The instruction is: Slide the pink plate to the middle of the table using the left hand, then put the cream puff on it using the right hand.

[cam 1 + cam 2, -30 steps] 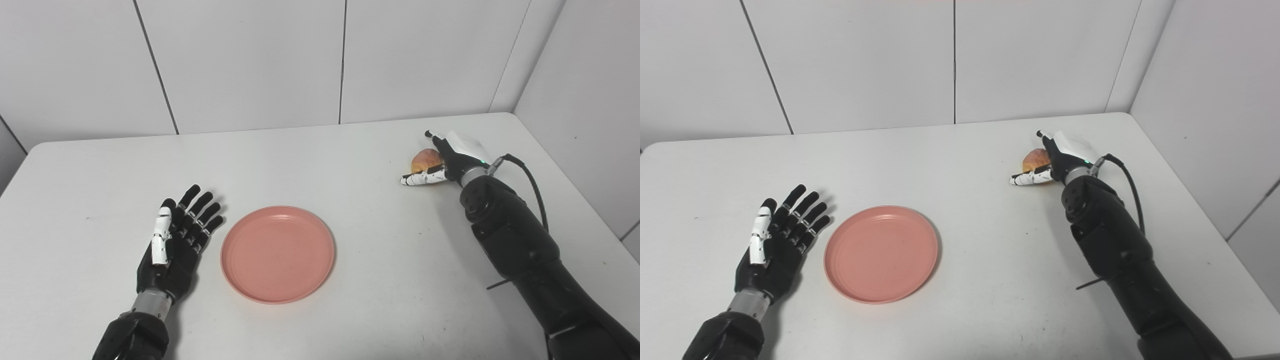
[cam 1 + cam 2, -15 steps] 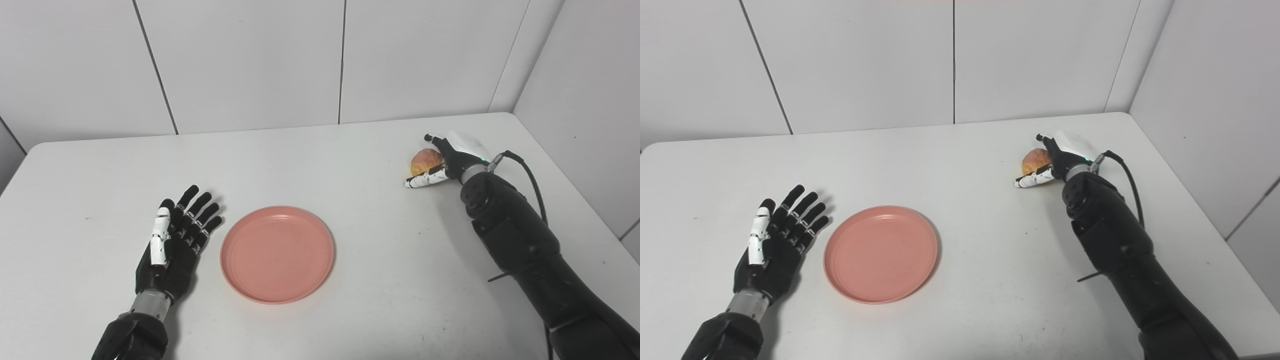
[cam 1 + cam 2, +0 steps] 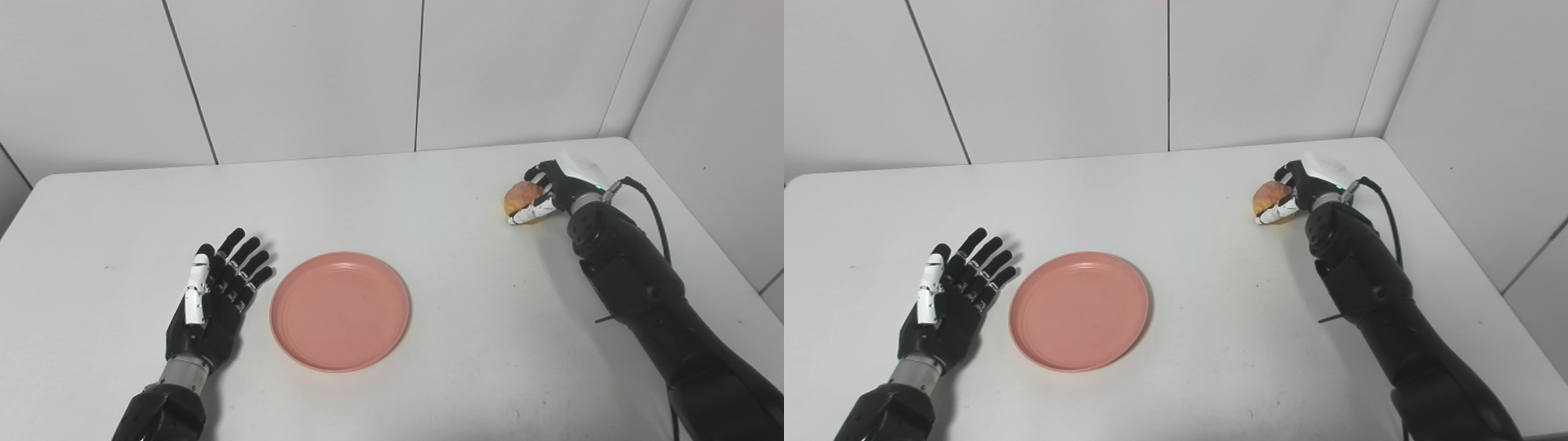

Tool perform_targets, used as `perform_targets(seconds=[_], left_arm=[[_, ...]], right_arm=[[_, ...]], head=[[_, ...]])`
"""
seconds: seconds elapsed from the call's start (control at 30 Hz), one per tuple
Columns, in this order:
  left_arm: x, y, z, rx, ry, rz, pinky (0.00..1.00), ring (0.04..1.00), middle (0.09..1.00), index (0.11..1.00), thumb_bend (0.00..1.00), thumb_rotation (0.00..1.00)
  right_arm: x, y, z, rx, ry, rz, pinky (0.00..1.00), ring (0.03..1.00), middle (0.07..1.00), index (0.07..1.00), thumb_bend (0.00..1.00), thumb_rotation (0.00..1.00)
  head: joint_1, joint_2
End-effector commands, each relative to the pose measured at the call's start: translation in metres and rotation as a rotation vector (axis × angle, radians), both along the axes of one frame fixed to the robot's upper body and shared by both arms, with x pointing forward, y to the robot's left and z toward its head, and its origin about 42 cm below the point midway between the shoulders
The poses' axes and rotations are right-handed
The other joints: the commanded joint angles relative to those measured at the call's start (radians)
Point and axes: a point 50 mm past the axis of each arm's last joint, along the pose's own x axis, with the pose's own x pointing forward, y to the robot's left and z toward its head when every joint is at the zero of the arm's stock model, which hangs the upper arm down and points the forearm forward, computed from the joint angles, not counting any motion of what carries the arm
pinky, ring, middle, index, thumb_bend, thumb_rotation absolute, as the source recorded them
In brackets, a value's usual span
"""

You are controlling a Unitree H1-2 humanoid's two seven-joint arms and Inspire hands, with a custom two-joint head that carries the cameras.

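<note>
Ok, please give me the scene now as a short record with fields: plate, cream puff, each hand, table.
plate: pink plate empty, flat on the table, near its middle
cream puff: cream puff at the far right of the table
right hand: right hand fingers curled around the cream puff
left hand: left hand open, lying beside the plate, not touching it
table: white table

The round pink plate (image 3: pixel 340 310) lies flat and empty just right of the open left hand (image 3: pixel 211 300). The golden-brown cream puff (image 3: pixel 520 197) sits inside the right hand (image 3: pixel 551 187), whose fingers curl around it.
</note>
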Motion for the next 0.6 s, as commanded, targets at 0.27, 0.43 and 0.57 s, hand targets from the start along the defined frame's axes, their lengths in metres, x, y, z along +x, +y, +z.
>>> perform_targets(seconds=[0.27,0.43,0.57], left_arm=[[0.002,-0.001,0.007,-0.005,-0.015,-0.006,0.87,0.874,0.887,0.874,0.39,1.0],[0.003,-0.001,0.007,0.0,-0.019,-0.008,0.87,0.874,0.886,0.872,0.39,1.0],[0.002,-0.003,0.009,0.0,-0.024,-0.009,0.86,0.871,0.886,0.874,0.39,1.0]], right_arm=[[0.004,-0.006,0.02,-0.006,-0.085,0.001,0.32,0.393,0.465,0.484,0.5,0.13],[0.001,-0.001,0.029,0.004,-0.116,0.009,0.3,0.381,0.462,0.486,0.5,0.13],[-0.001,0.001,0.036,0.028,-0.148,0.018,0.32,0.405,0.473,0.487,0.5,0.14]], head=[[0.005,-0.001],[0.015,0.001],[0.032,0.001]])
